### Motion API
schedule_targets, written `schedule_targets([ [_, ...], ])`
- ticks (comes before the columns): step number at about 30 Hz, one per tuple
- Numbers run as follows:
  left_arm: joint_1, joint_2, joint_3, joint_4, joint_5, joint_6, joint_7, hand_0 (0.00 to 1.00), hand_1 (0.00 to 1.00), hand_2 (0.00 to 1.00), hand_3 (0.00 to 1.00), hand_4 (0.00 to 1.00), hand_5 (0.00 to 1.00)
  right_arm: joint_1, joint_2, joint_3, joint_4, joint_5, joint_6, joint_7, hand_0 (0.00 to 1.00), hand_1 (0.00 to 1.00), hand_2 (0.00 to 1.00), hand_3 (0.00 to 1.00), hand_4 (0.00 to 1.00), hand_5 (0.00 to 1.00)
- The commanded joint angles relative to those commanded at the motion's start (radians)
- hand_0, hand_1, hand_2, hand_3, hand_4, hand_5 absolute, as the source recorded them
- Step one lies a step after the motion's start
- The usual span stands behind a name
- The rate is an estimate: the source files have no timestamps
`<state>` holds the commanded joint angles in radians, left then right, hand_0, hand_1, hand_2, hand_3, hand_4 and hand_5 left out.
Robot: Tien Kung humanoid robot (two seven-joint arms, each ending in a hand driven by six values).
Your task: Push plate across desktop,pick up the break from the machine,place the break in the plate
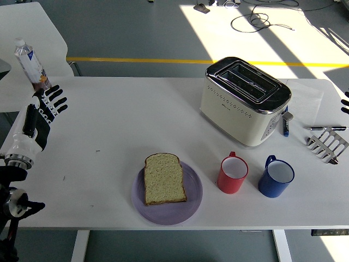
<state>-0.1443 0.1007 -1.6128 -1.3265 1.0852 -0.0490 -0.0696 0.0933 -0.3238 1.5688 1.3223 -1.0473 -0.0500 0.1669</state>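
bread [164, 178] on plate [192, 204], left hand [46, 107] spread, empty

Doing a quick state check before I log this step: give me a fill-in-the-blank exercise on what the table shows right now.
1. The slice of bread lies on the ____ plate.
2. The toaster has both slots ____.
3. Between the plate and the blue mug stands the ____ mug.
4. The left hand has its fingers spread and holds ____.

Missing words: purple; empty; red; nothing
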Motion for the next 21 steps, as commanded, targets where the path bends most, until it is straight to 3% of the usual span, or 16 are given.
schedule_targets([
  [21, -0.015, 0.005, -0.004, 0.004, 0.005, -0.002, 0.01, 0.81, 0.831, 0.882, 0.818, 0.539, 0.998, 0.007, 0.008, 0.028, 0.0, 0.005, -0.02, 0.0, 0.834, 0.802, 0.825, 0.804, 0.512, 0.619],
])
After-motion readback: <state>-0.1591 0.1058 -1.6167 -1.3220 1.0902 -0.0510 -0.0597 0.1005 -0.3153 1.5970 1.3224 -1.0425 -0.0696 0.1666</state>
